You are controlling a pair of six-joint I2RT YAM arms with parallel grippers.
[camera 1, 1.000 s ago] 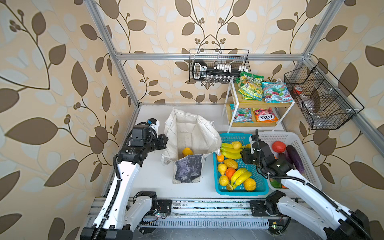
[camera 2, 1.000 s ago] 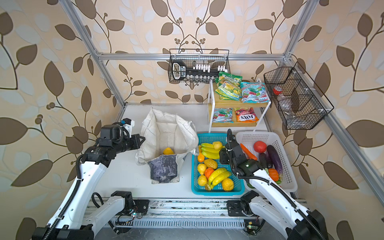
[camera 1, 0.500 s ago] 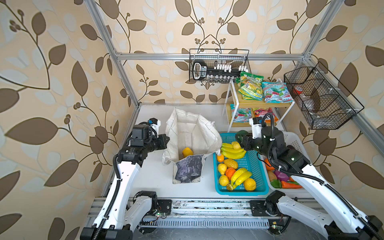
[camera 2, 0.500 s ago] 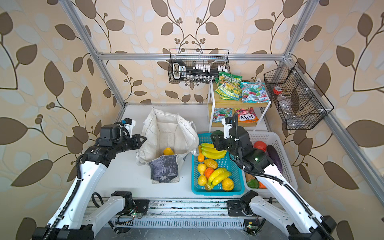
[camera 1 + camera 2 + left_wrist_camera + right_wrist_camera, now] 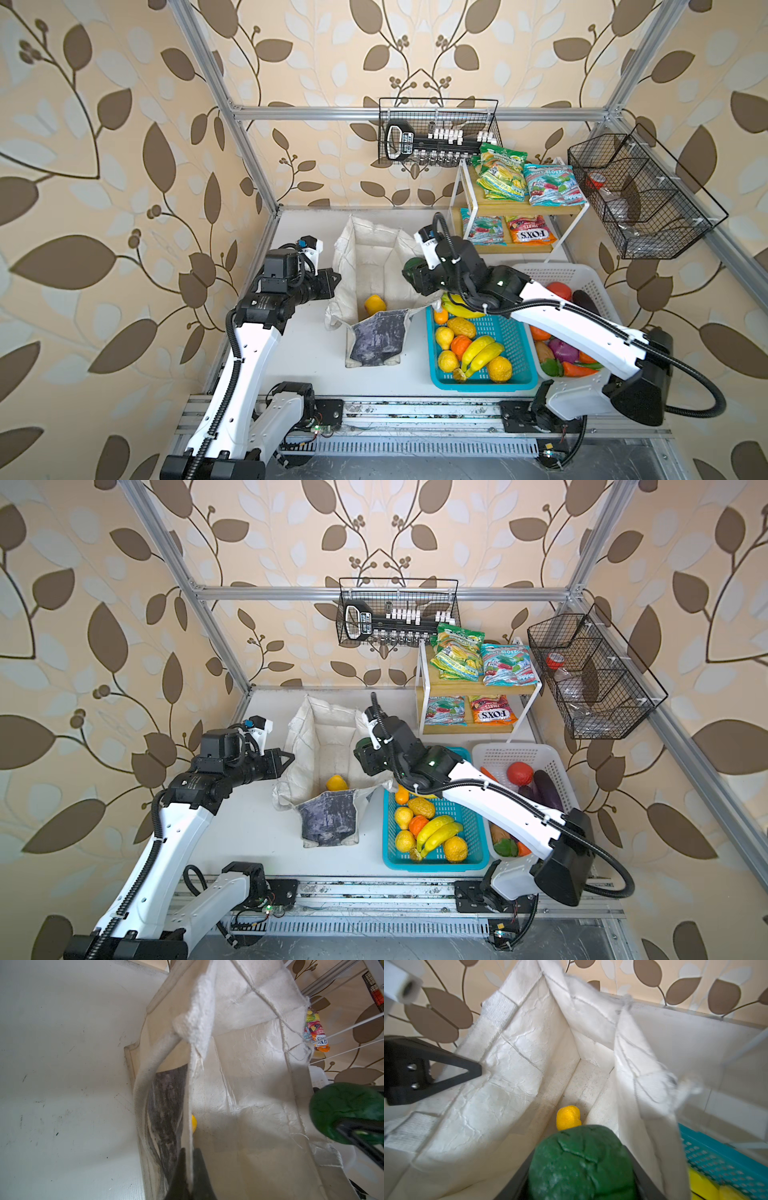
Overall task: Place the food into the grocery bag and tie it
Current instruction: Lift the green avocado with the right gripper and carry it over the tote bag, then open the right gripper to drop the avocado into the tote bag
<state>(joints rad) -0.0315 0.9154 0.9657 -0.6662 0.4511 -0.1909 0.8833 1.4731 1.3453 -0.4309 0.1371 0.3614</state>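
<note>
Right claw [image 5: 417, 277] clasps green food [image 5: 581, 1159] above grocery bag [image 5: 374, 257]; left claw [image 5: 335, 280] pinches its rim

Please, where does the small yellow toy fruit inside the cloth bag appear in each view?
Top view: small yellow toy fruit on the bag floor, behind the dark grey marbled panel.
Top view: same spot.
Left wrist: a sliver beside that panel.
Right wrist: the fruit beyond the dark green toy.
Shared landmark: the off-white cloth grocery bag.

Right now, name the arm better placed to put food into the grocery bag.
Right: the right gripper holds a green piece at the open grocery bag; the left gripper is shut on its edge.
</note>
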